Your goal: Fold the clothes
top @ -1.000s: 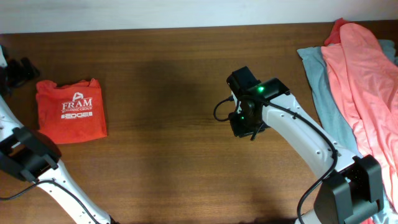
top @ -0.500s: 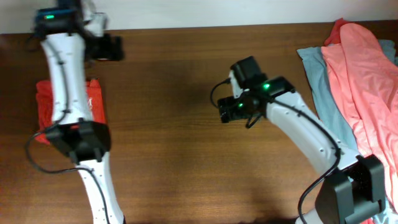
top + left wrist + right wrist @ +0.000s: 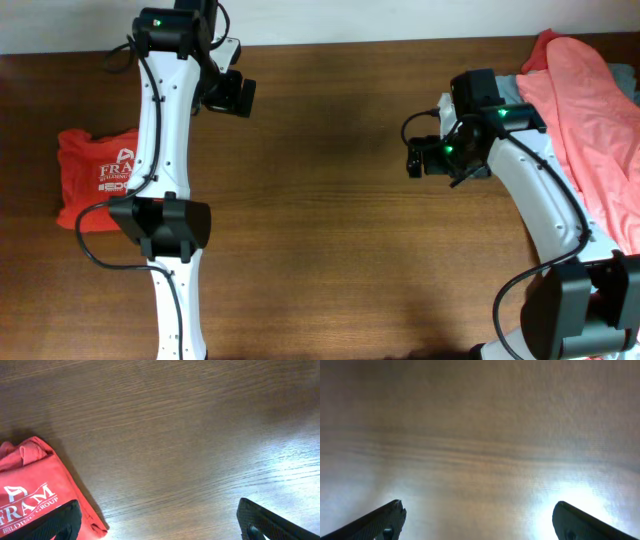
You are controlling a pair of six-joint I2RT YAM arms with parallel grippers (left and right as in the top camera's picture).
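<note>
Brown wood grain shows in every view; the desk point(image 3: 320, 250) runs the full width of the overhead picture, with a pale wall strip along its far edge.

On my overhead feed the orange-red T-shirt point(image 3: 95, 175) lies as a compact folded bundle at the left end of the desk, logo side up. I can read the white letters "FRA" before the white left arm point(image 3: 155, 130) crosses over the shirt's right part and hides the rest. The left wrist view catches the same shirt in its lower-left corner, white "FRAM" print showing, one dark finger point(image 3: 57, 522) overlapping its lower edge.

I see the left hand point(image 3: 232, 95) near the desk's far edge, right of the shirt and clear of it. Its fingers sit at opposite bottom corners of the wrist picture, spread wide, with bare wood and a corner of the shirt between them.

The right hand point(image 3: 425, 160) is over bare desk right of center. Its fingers are likewise far apart and hold nothing; glare spots brighten the wood beneath.

At the right end lie a salmon-pink garment point(image 3: 590, 110) and a grey-blue garment point(image 3: 512, 88), the pink draped over the grey-blue.
</note>
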